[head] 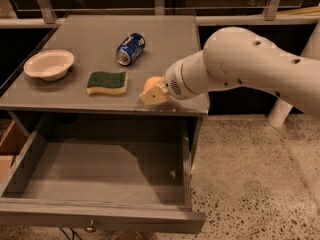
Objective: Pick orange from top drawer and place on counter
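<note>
I have the gripper (154, 92) over the counter (100, 29), near its front edge and toward the right-hand corner, at about 5 o'clock on the tabletop. Its 2 fingers are closed around the orange (151, 82). 1 pale finger covers the lower part of the fruit, and the orange skin shows above it at about 12 o'clock from the fingertips. The orange is therefore out of the top drawer (100, 169), which stands pulled open directly below at 6 o'clock.

The next move turns on how the fruit sits against that front edge. From here the orange looks to be over the grey surface and not over the drawer, but only just inside the edge. I cannot tell whether it is resting on the top or hanging slightly above it (this angle hides the underside). The orange is round, so it has no long axis to line up, and I judge it could roll once let go. Toward 6 o'clock that roll would drop it back into the drawer.

The arm (240, 66) reaches in from 3 o'clock. The sponge (107, 82) lies near the orange at 9 o'clock and apart from it, the can (130, 48) lies on its side further off at 11 o'clock, and the bowl (49, 64) is well apart at the left. I would release a little toward 12 o'clock, where the top is bare.
</note>
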Available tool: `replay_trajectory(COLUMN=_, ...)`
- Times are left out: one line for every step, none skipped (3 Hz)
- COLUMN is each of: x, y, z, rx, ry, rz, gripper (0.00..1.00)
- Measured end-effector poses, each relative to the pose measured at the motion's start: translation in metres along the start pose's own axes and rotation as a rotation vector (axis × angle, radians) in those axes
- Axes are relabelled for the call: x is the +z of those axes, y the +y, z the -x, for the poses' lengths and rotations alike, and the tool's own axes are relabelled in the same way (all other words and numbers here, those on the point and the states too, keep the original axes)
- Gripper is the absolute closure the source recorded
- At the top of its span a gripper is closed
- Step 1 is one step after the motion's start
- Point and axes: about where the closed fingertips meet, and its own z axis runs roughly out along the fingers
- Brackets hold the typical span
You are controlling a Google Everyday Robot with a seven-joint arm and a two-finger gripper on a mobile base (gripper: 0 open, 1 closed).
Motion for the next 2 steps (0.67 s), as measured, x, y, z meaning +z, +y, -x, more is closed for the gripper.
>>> replay_trajectory(x=0.004, y=-0.020, z=0.001, rx=0.024, ry=0.023, rz=-0.021, gripper=1.00)
replay_trajectory(x=0.011, y=-0.034, z=-0.001, rx=0.037, ry=0.048, rz=-0.036, gripper=1.00)
